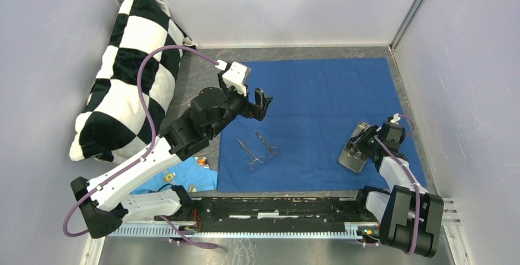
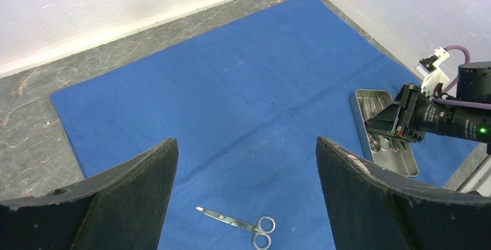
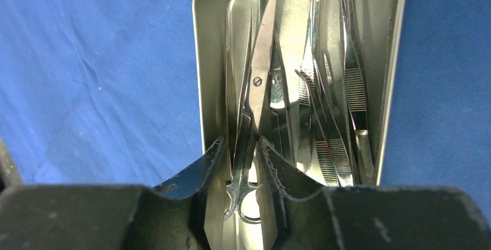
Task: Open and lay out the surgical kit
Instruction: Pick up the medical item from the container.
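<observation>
The dark blue cloth [image 1: 319, 93] of the surgical kit lies spread flat. Two scissor-like instruments [image 1: 249, 154] [image 1: 268, 146] rest on its near left part; one of them, a small pair of scissors [image 2: 243, 222], lies below my left gripper [image 2: 246, 142], which hovers open and empty. The steel tray [image 1: 354, 159] sits on the cloth's right side, with several thin instruments in it. My right gripper [image 3: 242, 146] reaches into the tray [image 3: 198, 59], its fingers closed on the shanks of a pair of scissors [image 3: 259, 70] by the left wall. Tweezers [image 3: 353, 88] lie to the right.
A black-and-white checkered pillow [image 1: 129, 75] leans in the far left corner. A light blue cloth scrap [image 1: 178, 176] lies by the left arm's base. White walls enclose the table on three sides. The right arm [image 2: 451, 120] shows in the left wrist view.
</observation>
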{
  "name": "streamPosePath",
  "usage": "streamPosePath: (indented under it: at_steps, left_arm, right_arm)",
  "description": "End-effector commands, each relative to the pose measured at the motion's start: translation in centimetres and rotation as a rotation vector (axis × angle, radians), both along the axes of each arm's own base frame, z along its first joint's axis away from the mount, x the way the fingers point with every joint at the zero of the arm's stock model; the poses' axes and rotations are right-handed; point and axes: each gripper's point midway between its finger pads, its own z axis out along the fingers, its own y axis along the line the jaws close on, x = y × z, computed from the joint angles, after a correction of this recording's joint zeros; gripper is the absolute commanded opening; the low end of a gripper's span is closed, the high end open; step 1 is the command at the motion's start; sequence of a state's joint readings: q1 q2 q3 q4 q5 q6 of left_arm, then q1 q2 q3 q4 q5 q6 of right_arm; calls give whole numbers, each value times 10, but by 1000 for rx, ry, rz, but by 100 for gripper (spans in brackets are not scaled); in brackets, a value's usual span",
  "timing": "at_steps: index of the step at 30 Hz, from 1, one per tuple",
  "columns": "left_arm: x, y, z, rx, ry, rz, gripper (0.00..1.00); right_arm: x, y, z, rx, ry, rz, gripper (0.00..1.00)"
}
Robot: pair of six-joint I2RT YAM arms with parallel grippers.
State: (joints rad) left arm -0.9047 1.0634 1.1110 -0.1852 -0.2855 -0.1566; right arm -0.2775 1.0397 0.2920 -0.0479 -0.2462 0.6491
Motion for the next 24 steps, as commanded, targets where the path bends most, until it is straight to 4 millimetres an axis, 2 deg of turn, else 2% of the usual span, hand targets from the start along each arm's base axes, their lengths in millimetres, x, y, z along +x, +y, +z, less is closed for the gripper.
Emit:
streamPosePath:
  at_steps: [1, 7, 15, 18, 21, 24]
  left_arm:
    - [0, -1, 9, -13, -33, -12, 93]
    - [-1, -2, 9, -15, -33, -14, 93]
    - [0, -1, 8, -13, -31, -9, 93]
    - [1, -1, 6, -9, -30, -8, 93]
    - [1, -1, 7, -11, -31, -8, 93]
    - [1, -2, 7, -12, -28, -11, 93]
  right_arm:
    - [-3, 2, -6, 43, 0, -37, 27]
    - [-3, -1, 2, 21, -45, -40, 0]
    - [-2, -18, 42, -171, -176, 8, 0]
    - [1, -20, 66, -302, -261, 111, 0]
    - [10, -8, 101, -422, -413, 269, 0]
    - [17, 31, 126, -451, -553, 462, 0]
